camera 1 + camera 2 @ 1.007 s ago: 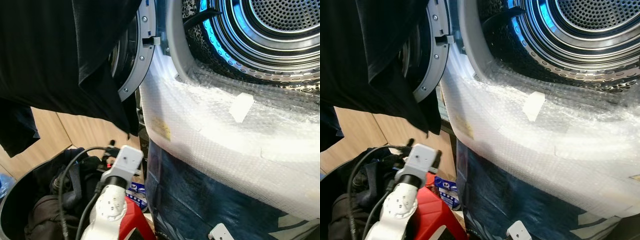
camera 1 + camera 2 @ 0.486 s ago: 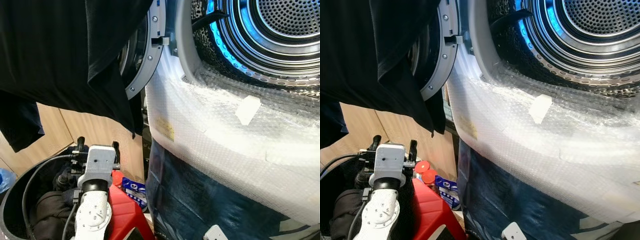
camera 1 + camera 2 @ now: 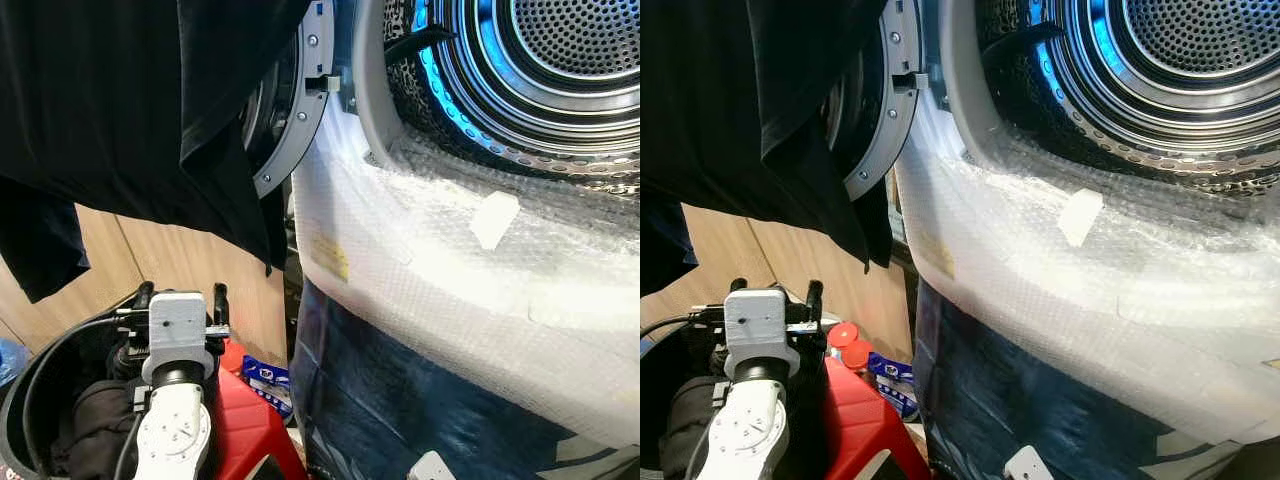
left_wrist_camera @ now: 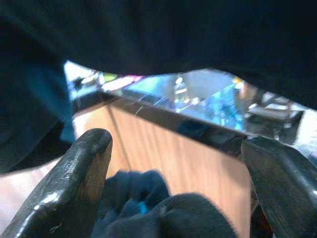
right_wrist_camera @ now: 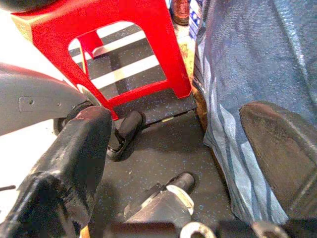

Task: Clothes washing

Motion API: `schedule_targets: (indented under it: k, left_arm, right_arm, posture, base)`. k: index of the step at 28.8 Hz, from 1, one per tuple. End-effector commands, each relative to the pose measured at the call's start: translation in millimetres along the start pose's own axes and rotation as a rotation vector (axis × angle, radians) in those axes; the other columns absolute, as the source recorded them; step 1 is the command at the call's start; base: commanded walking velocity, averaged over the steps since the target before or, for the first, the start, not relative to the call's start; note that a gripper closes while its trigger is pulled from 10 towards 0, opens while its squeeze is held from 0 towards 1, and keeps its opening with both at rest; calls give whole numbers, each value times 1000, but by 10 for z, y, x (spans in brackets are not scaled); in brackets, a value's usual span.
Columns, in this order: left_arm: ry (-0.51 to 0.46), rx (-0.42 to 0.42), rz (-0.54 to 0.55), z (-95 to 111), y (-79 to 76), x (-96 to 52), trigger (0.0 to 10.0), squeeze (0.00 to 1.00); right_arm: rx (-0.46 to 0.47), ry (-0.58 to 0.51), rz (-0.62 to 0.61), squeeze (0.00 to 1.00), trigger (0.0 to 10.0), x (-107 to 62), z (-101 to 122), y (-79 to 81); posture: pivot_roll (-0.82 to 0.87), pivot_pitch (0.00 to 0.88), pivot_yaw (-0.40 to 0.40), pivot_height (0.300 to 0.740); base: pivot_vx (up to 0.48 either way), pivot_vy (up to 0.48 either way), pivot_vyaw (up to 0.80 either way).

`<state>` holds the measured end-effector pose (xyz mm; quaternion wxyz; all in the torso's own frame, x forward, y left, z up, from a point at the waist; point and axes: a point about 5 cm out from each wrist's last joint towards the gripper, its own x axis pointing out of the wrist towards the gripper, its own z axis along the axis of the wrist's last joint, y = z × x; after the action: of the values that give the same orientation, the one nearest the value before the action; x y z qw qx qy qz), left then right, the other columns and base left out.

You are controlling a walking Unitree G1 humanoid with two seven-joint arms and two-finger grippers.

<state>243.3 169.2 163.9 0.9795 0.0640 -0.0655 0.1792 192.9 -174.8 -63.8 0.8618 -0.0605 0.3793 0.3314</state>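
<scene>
The washer's steel drum point(image 3: 560, 60) stands open at the upper right, its front wrapped in bubble wrap point(image 3: 450, 260). A black garment point(image 3: 130, 110) hangs over the open door point(image 3: 300, 130). At the lower left a round basket point(image 3: 18, 405) holds dark clothes point(image 3: 95, 425). My left gripper point(image 3: 180, 292) hovers over that basket, open; in the left wrist view its fingers point(image 4: 84, 163) spread above a dark bundle point(image 4: 163, 213). My right gripper point(image 5: 178, 119) hangs low and open, with nothing between its fingers, beside the washer's blue cover point(image 5: 257, 54).
A red plastic stool point(image 3: 245, 425) stands between the basket and the washer, with red-capped bottles point(image 3: 845, 340) and a blue packet point(image 3: 268, 378) behind it. A wooden panel point(image 3: 150, 255) runs behind the basket. Dark speckled floor point(image 5: 158, 158) lies under the stool.
My left arm has swung left, from in front of the stool to over the basket. The camera has shifted slightly. The garment on the door hangs as before.
</scene>
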Motion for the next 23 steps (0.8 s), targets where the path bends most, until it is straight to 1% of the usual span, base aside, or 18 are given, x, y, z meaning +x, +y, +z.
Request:
schedule_targets:
  k: [1, 3, 9, 10, 11, 12, 13, 14, 15, 16, 17, 19, 23]
  left_arm:
    - [22, -168, 79, 121, -83, 8, 10000, 1000]
    - [24, -184, 97, 124, -62, 5, 10000, 1000]
    - [79, -204, 143, 62, -21, -46, 10000, 1000]
    - [117, -235, 146, 29, -30, -57, 10000, 937]
    - [129, -251, 143, 19, -38, -60, 10000, 937]
    - [132, -264, 134, 20, -51, -59, 10000, 518]
    - [137, -284, 121, 20, -69, -58, 10000, 388]
    - [144, -302, 99, 23, -100, -59, 10000, 208]
    - [149, -314, 83, 26, -123, -61, 10000, 208]
    - [179, -343, 56, 9, -175, -70, 10000, 78]
    - [195, -362, 55, -3, -189, -75, 10000, 0]
    - [216, -385, 55, -14, -200, -81, 10000, 0]
    - [236, -422, 7, -8, -260, -80, 10000, 0]
  right_arm:
    - [-8, 8, 2, 0, 10000, -2, 11, -17]
    - [-9, 10, 2, 0, 10000, -4, 11, -21]
    - [-15, 18, -2, 0, 10000, -27, 12, -58]
    - [-16, 20, -2, 0, 10000, -30, 10, -63]
    - [-16, 21, -2, 0, 10000, -31, 10, -65]
    - [-16, 22, -3, 0, 10000, -32, 8, -65]
    - [-17, 23, -3, 0, 10000, -32, 7, -65]
    - [-15, 23, -2, 0, 10000, -30, 7, -62]
    - [-14, 23, -2, 0, 10000, -29, 7, -60]
    - [-14, 23, 1, 0, 10000, -23, 5, -50]
    - [-13, 24, 3, 0, 10000, -21, 1, -43]
    - [-11, 25, 4, 0, 10000, -19, -4, -37]
    - [-9, 27, 4, 0, 10000, -24, -16, -37]
  posture:
    - [40, 0, -30, 740]
    - [40, 0, -33, 740]
    - [45, 0, -36, 740]
    - [45, 0, -38, 740]
    - [45, 0, -38, 740]
    - [44, 0, -38, 740]
    - [44, 0, -38, 740]
    - [42, 0, -40, 740]
    - [42, 0, -40, 740]
    - [39, 0, -40, 740]
    - [37, 0, -41, 740]
    - [36, 0, -41, 740]
    - [31, 0, -39, 740]
  base:
    - [0, 0, 0]
    - [0, 0, 0]
    - [0, 0, 0]
    - [0, 0, 0]
    - [0, 0, 0]
    - [0, 0, 0]
    - [0, 0, 0]
    - [0, 0, 0]
    - [0, 0, 0]
    - [0, 0, 0]
    - [0, 0, 0]
    - [0, 0, 0]
    - [0, 0, 0]
